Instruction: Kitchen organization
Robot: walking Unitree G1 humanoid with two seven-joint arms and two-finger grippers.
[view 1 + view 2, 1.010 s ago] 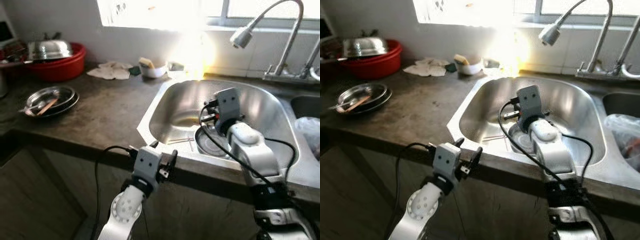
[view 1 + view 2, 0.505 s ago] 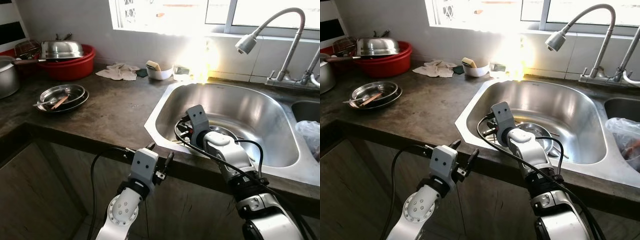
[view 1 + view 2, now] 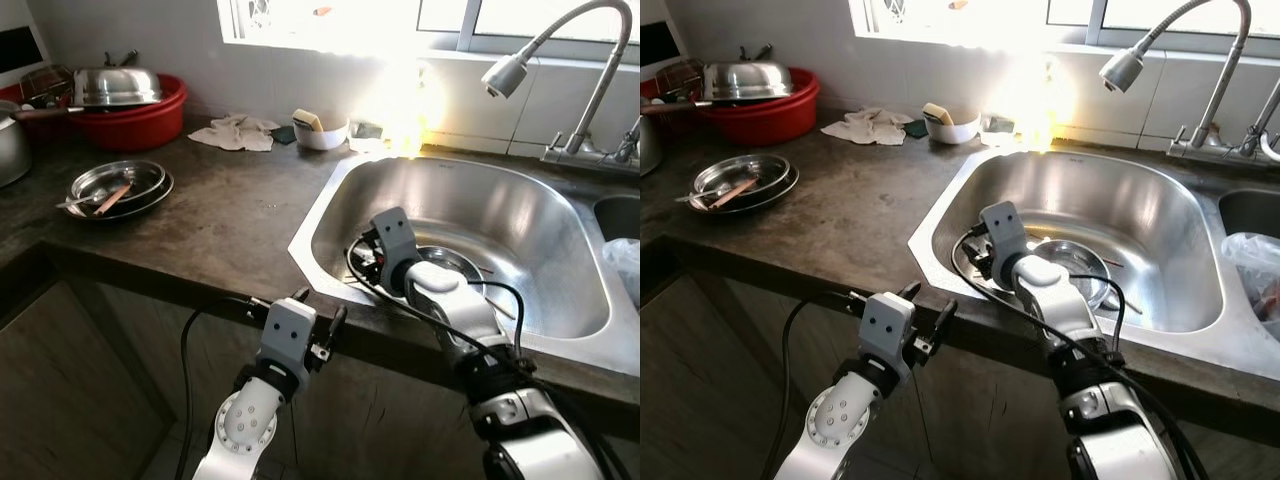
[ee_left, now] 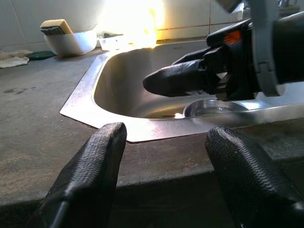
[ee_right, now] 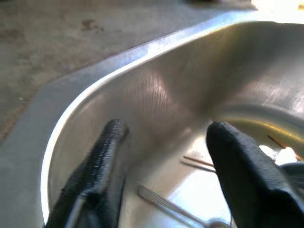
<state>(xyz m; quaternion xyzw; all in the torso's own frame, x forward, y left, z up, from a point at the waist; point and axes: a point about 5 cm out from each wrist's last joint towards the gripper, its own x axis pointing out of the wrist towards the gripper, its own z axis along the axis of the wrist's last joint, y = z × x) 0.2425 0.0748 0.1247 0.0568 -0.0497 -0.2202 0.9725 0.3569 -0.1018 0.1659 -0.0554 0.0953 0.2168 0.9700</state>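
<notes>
stainless steel sink basin (image 3: 500, 215) sits at about 2 o'clock in the head views, sunk in the dark grey stone counter (image 3: 215, 225). on its floor lies a round shallow steel dish (image 3: 1080, 262), partly hidden behind the right arm, with thin brown sticks (image 5: 199, 161) and a slim metal utensil handle (image 5: 166, 202) beside it; the handle's far end is cut off at the frame edge. the right gripper (image 5: 164, 142) hangs inside the basin near its front-left corner, its two black fingers (image 5: 102, 156) spread apart with nothing between them, clear of the steel wall. the left gripper (image 4: 164, 142) is at 6 o'clock, just in front of the counter's front edge, fingers (image 4: 102, 156) likewise spread wide and empty, looking toward the sink's rim.

at 12 o'clock a small white bowl holding a yellow sponge (image 3: 320, 130) stands by the window, where the glare washes out whatever sits just to its right. crumpled white cloths (image 3: 238, 132) lie at 11 o'clock. at 10 o'clock are stacked round steel plates with a wooden-handled utensil (image 3: 115, 187), and beyond them a red plastic basin with a domed steel lid (image 3: 125, 100). a grey gooseneck tap (image 3: 570, 60) arches over the sink at 1 o'clock; a clear plastic bag (image 3: 1255, 270) is cut off at 3 o'clock.
</notes>
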